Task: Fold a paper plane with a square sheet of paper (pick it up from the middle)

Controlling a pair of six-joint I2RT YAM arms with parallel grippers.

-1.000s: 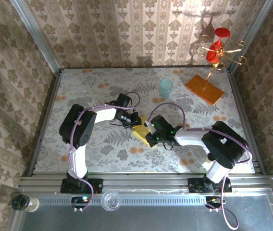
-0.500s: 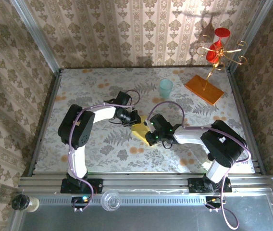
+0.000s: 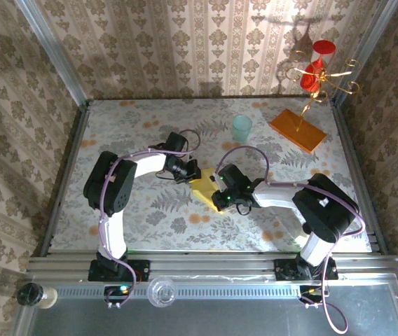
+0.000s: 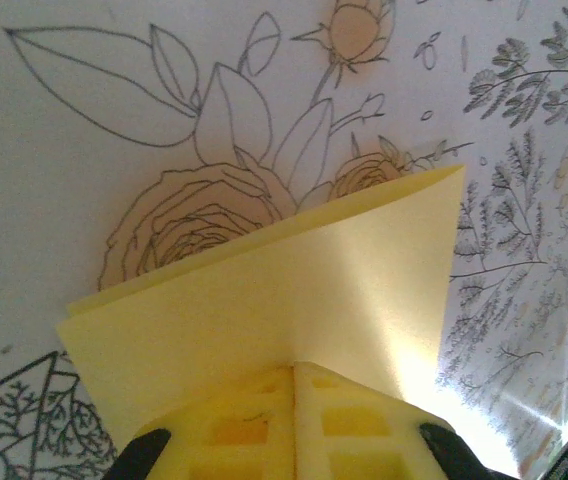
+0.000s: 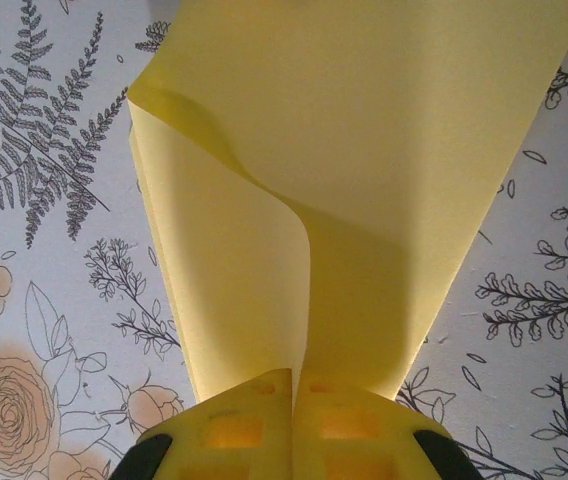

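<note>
**Two pinches on one thin sheet: it can rip or slip**

The square sheet of paper (image 3: 204,187) is thin, and both grippers have hold of it at once. If the two arms pull away from each other, it can rip. If one arm tugs and its pinch is weak, the edge can slide out and the sheet can flop onto the table (image 3: 136,133). In the right wrist view one layer bulges up in a soft curl. Pressing it flat like that may leave a crooked crease, and then the plane comes out lopsided.

The sheet sits near the middle of the table, bent over on itself, between the two arms. The left gripper (image 4: 294,375) is closed tight on the edge nearest the left arm, and the paper fans out just past its tips. The right gripper (image 5: 292,385) is closed tight on the opposite edge, with the curled layer running into its tips.
</note>
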